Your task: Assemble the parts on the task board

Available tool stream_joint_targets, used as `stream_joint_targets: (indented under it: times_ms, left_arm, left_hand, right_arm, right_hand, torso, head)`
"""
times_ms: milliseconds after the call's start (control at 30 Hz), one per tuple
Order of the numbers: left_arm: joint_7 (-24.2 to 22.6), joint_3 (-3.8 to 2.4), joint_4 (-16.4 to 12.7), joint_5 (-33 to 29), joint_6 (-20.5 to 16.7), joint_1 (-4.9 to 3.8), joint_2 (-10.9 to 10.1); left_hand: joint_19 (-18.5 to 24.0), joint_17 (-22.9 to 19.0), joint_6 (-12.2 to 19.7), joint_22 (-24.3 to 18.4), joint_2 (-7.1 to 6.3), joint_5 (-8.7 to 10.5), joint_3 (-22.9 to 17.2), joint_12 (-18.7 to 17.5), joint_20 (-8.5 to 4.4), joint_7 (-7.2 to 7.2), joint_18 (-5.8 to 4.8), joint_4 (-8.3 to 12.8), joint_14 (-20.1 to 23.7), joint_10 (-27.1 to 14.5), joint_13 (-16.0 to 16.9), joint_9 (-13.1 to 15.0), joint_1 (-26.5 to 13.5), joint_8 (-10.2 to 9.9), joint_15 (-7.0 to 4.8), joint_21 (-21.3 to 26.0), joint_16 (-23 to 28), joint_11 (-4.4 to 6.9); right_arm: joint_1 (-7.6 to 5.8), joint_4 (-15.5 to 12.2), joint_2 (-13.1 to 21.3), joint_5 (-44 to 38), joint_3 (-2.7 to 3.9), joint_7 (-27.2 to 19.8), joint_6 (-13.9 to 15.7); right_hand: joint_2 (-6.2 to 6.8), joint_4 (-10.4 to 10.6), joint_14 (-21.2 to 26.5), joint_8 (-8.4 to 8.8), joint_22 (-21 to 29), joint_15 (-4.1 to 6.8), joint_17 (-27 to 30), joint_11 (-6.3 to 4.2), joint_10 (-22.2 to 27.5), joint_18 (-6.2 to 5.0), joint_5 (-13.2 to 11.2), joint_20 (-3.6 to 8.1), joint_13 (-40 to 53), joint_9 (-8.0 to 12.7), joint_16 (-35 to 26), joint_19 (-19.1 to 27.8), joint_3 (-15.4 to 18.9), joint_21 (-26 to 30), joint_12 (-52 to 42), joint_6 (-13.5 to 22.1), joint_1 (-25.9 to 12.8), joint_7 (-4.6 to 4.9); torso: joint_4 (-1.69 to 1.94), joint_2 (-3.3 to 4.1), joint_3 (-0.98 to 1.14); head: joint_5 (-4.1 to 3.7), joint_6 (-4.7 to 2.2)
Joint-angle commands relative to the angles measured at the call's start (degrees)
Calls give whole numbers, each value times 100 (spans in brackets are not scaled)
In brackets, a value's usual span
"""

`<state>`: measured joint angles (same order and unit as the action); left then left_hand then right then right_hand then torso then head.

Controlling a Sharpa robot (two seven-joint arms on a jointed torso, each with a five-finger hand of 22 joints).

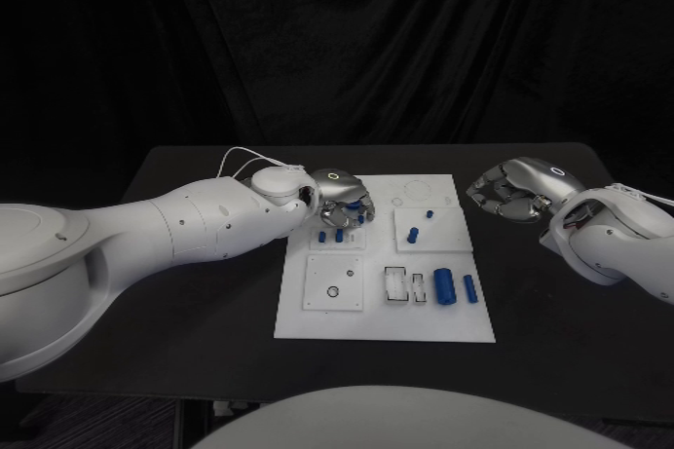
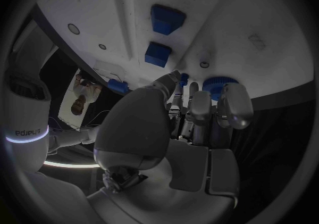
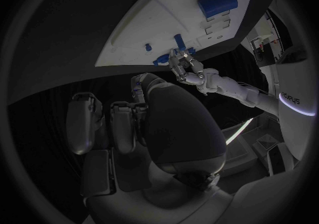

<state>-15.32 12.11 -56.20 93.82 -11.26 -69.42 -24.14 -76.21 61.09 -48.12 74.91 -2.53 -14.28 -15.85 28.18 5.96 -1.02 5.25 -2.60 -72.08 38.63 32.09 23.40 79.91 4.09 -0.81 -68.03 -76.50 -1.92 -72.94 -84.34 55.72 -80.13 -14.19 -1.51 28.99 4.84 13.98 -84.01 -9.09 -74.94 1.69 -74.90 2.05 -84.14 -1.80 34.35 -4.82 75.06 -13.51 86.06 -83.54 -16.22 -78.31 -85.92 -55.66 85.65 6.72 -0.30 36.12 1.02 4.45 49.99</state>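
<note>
Black cloth hangs behind a black worktop, and the white task board lies in the middle of it, its long side running away from me.

My left hand is over the board's far-left square, fingers pointing down and curled close together round a small blue part there. From the left wrist view a round blue piece sits right at my fingertips, but I cannot tell whether I am actually pinching it or only touching it. Two short blue pegs stand just nearer to me than that hand, in the same square.

My right hand hovers off the board's right edge, above the worktop, fingers curled inward with nothing in them. It is well apart from every part.

The relation that matters, I judge, is that the part lies directly beneath my left fingers, upright, so the left hand is plainly the nearer one.

As for the recesses: the far-right square holds two blue pegs, standing. The near-left square shows only holes. On the near right, an open rectangular slot sits beside a thick blue cylinder and a thinner blue bar, both lying lengthwise along the board.
</note>
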Motion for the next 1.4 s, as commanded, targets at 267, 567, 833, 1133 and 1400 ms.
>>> stream_joint_targets:
  times_ms: [267,567,833,1133,1400]
  left_arm:
    - [121,-6,28,9,-85,44,31]
    - [49,-6,6,10,-430,61,2]
    - [-26,-6,-247,15,-983,58,-238]
    - [109,-5,-894,16,-1128,-141,-827]
    - [224,-3,-1396,16,-983,-323,-1335]
  left_hand:
    - [-261,235,-435,967,52,-67,-111,267,-37,131,-109,70,-281,495,198,179,44,209,-41,-354,-185,66]
    - [-438,248,-633,1035,178,-184,-239,257,-80,344,-161,200,-412,805,243,341,173,297,-174,-626,-206,212]
    - [-603,147,-938,1097,178,-299,-275,-114,-135,401,-208,261,-558,1316,-15,505,143,376,-220,-873,-148,206]
    - [-574,-29,-865,1076,115,-251,-318,-674,-162,413,-195,259,-558,1425,-377,512,61,207,-204,-817,-27,168]
    - [-558,-37,-836,1068,111,-237,-331,-739,-161,400,-190,263,-556,1437,-419,508,63,172,-204,-791,-18,182]
  right_arm:
    - [-12,-7,7,-6,4,38,-68]
    - [-12,-14,14,-6,4,53,-88]
    - [-11,-12,30,-6,4,55,-89]
    - [-11,13,24,-6,4,51,-81]
    - [-9,62,-19,-6,4,46,-92]
  right_hand:
    - [53,-40,-392,-44,-1125,-26,-1107,25,-52,-110,247,2,1051,-18,-32,14,-142,2,15,-24,57,24]
    - [69,-36,-391,-63,-1124,-32,-1105,34,-51,-110,246,-2,1050,-28,-34,16,-157,4,16,-45,32,28]
    - [71,-35,-390,-90,-1123,-37,-1104,37,-56,-110,119,-8,1051,-46,-36,17,-165,6,13,-70,3,25]
    - [73,-34,-386,-88,-1122,-37,-1096,35,-45,-111,68,-9,1041,-47,-44,18,-167,8,22,-55,-7,24]
    - [75,-34,-386,-86,-1120,-36,-1095,35,-39,-113,54,-9,1036,-47,-45,23,-168,16,26,-48,-9,24]
  torso:
    - [15,0,-2]
    - [21,-1,-1]
    - [10,-8,2]
    - [28,-26,6]
    - [37,-55,24]
  head:
    - [-3,1]
    - [-5,1]
    - [45,1]
    - [9,1]
    - [7,1]
